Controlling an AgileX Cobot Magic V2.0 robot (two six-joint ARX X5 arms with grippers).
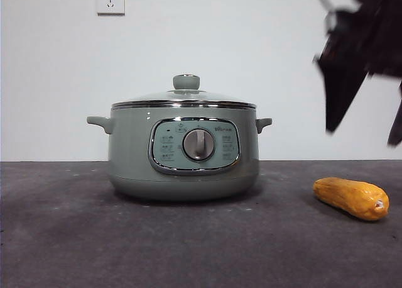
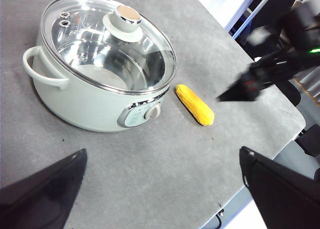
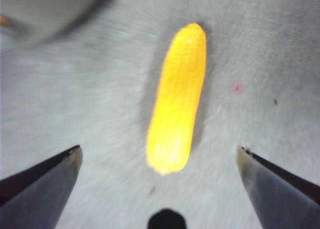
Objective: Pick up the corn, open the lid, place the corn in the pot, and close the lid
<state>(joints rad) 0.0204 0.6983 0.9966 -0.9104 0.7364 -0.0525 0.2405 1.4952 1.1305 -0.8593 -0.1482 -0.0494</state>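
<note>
Corn (image 1: 352, 199): lies flat on the grey table (image 1: 188, 250), to the right of the pot and apart from it, pale stub end toward the near right. Nothing touches it. In the right wrist view it (image 3: 178, 99) lies lengthwise between the jaws, ahead of them.
Pot (image 1: 183, 151): stands upright at the middle of the table, panel and grey dial (image 1: 198, 144) facing near, one small handle on each side.
Lid (image 1: 184, 97): seated on the pot's rim, closing it, knob (image 1: 186, 82) on top. Through the glass the left wrist view shows a bare steel inside (image 2: 107, 64).
Right gripper (image 1: 367, 121): hangs in the air above the corn at the upper right, blurred, jaws set wide apart, holding nothing. It also shows in the left wrist view (image 2: 250, 84), dark, just beyond the corn (image 2: 195, 104).
Left gripper (image 2: 162, 189): well back from the pot, jaws spread wide, holding nothing.
Wall (image 1: 251, 49): white, with a socket (image 1: 110, 0) at the upper left.
</note>
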